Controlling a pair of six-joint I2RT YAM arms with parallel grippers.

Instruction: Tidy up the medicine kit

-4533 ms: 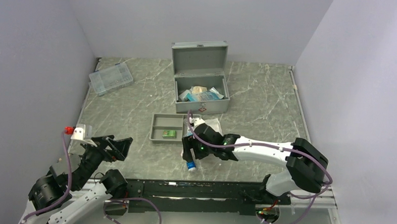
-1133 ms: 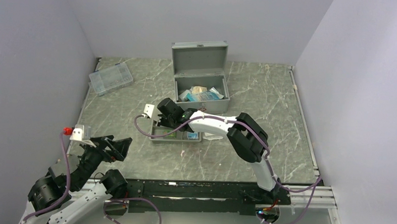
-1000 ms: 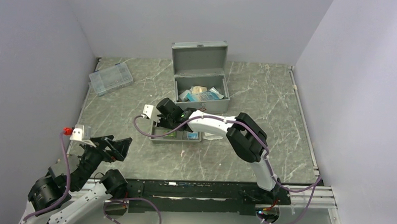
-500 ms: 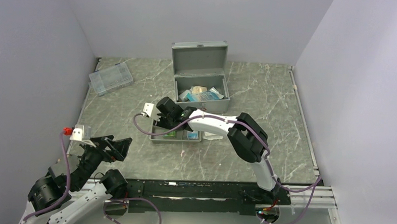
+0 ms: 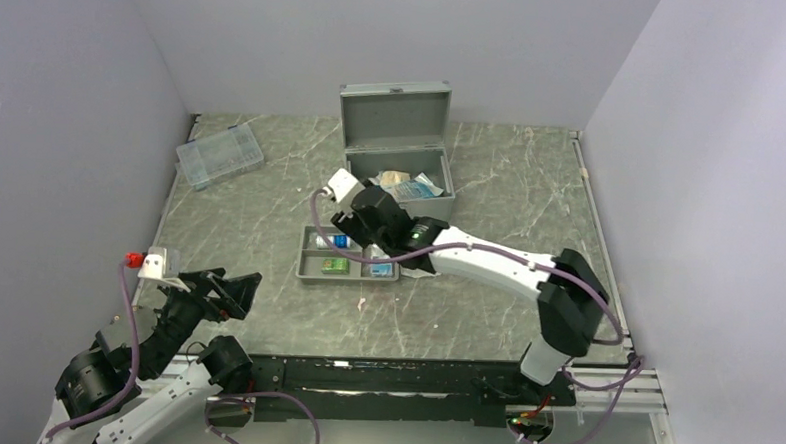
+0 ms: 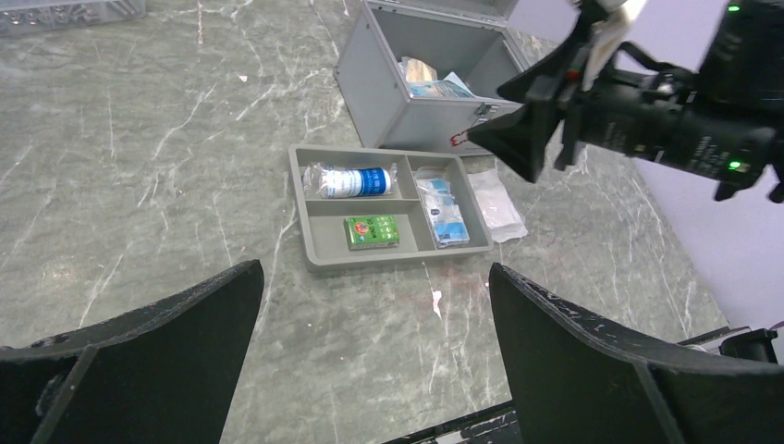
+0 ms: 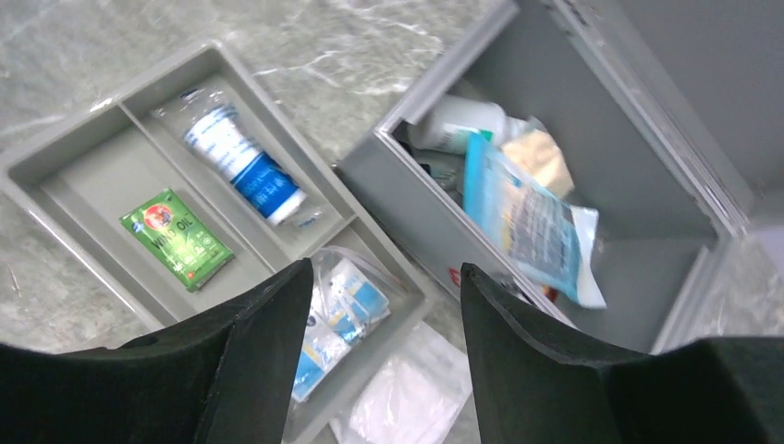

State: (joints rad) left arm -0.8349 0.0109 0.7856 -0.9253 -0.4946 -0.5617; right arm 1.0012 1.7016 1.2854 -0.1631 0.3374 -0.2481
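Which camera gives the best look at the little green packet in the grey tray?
The right wrist view: the green packet lies close and unblocked in the grey tray, its printing visible. The left wrist view shows it whole but smaller; the top view gives only a tiny green patch.

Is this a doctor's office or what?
Likely a robot lab booth: a left arm and right arm bolted at a stone-look table, plain walls close around, a medicine kit near a tray.
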